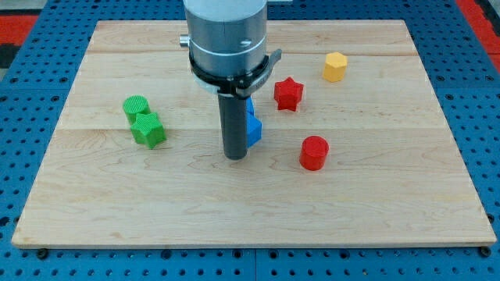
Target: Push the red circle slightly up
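Upright red circle [314, 152], board's lower right

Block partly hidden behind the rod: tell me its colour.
Blue. The blue block shows in the camera view, just right of my tip.

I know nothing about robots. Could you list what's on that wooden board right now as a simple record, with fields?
board: wooden board
my tip, left of the red circle, apart from it
red circle, right of centre
red star, above the red circle
yellow block, upper right
blue block, partly hidden behind the rod
green blocks: two, touching, at left
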